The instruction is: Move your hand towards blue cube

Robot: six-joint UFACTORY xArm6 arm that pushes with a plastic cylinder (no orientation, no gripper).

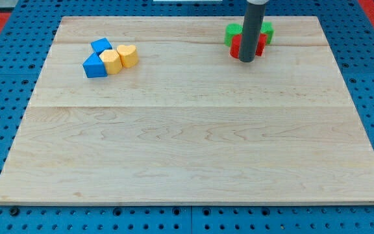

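The camera view looks down on a pale wooden tabletop (193, 143) resting on a blue pegboard (5, 78). My tip (246, 60) comes down from the view's top as a dark grey rod and meets the wood near the top edge, right of centre. There is no gripper on this rod, so nothing is clasped or let go; the tip simply stands on the board.

Just behind and around the rod sits a tight cluster: a green block (232, 32) on the view's left of it, another green block (267, 31) on the view's right, and two red blocks (261, 43) partly hidden by the rod. Their shapes cannot be made out behind it.

The blue cube (100, 46) lies well apart from the tip, toward the view's upper left. It touches a second blue block (95, 66), wedge-like, just below it. Beside these, on the view's right, are a yellow block (112, 62) and a yellow rounded block (128, 56), all four pressed together.
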